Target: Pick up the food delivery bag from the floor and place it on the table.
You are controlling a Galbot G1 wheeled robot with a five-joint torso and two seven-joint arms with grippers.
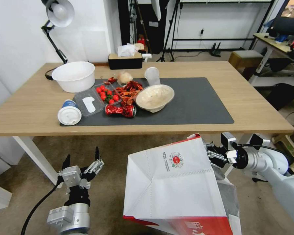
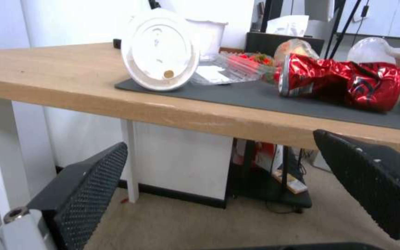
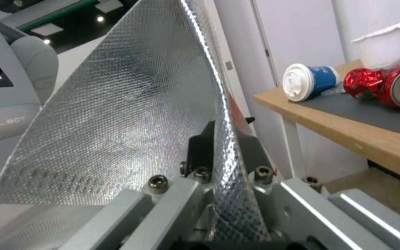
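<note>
— Red-and-white food delivery bag (image 1: 176, 186): where is it?
— Your right claw (image 1: 209, 152) is clamped on its foil-lined rim, holding it below the wooden surface's (image 1: 29, 111) front edge.
— And your left claw (image 1: 82, 160)?
— Fingers apart, low beside the bag.

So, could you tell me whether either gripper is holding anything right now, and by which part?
The right gripper is shut on the food delivery bag, pinching its foil-lined top edge. The left gripper is open and holds nothing.
</note>
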